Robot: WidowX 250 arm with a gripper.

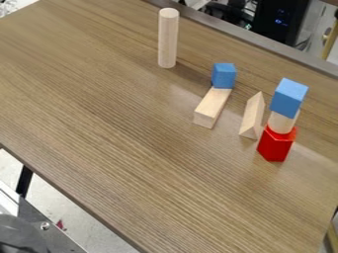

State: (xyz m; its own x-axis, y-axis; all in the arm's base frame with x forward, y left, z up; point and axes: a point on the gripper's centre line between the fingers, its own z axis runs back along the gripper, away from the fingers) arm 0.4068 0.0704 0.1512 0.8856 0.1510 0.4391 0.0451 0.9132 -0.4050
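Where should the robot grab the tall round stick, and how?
The tall round stick is probably best gripped around its middle, from the side, maybe the front: it stands upright, apart from everything else, and its straight round sides look alike from any direction.

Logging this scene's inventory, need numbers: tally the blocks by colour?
Blue: 2 (stack's top block, small cube)
Red: 1 (stack's base block)
Bare wood: 4 (tall cylinder, long block, triangular prism, stack's middle piece)
Total: 7
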